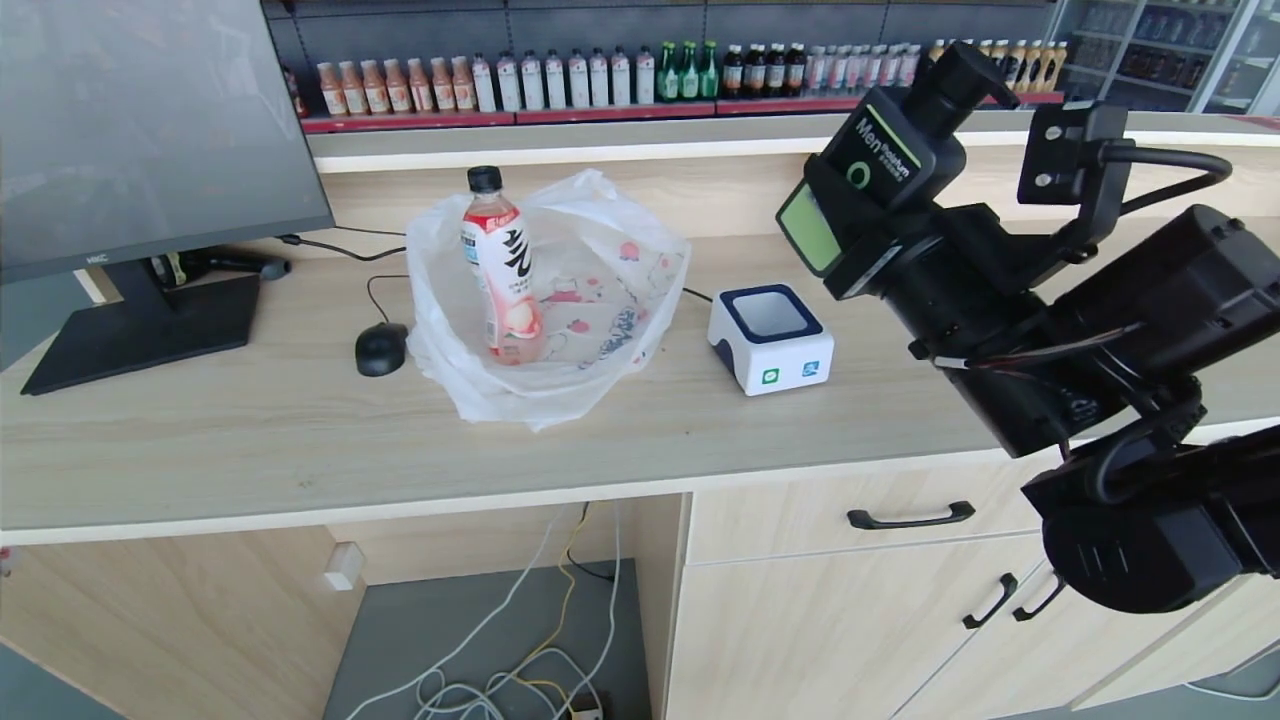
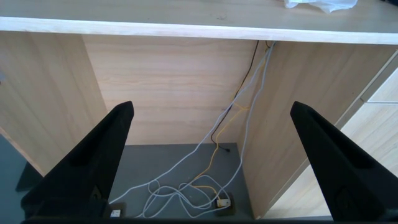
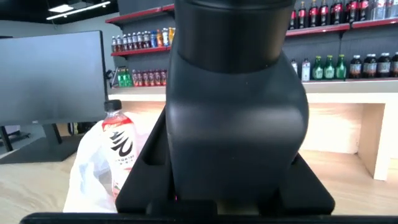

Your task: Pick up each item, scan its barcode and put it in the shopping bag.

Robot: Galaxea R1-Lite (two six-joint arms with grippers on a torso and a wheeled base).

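My right gripper [image 1: 905,275] is shut on a black bottle with a green label [image 1: 880,165] and holds it tilted in the air, above and to the right of the white barcode scanner box [image 1: 770,340]. In the right wrist view the black bottle [image 3: 236,106] sits between the fingers [image 3: 152,171]. The white plastic shopping bag [image 1: 610,270] stands open on the counter, left of the scanner, with an upright peach drink bottle [image 1: 502,275] inside. The bag [image 3: 84,174] and drink bottle [image 3: 121,149] lie beyond the held bottle. My left gripper [image 2: 212,112] is open in front of the counter, higher than its top, holding nothing.
A monitor [image 1: 150,120] stands at the counter's left, with a black mouse [image 1: 381,349] beside the bag. Shelves of bottles [image 1: 620,75] line the back wall. Drawers with black handles [image 1: 910,518] are under the counter at right. Loose cables [image 2: 205,180] lie in the open bay.
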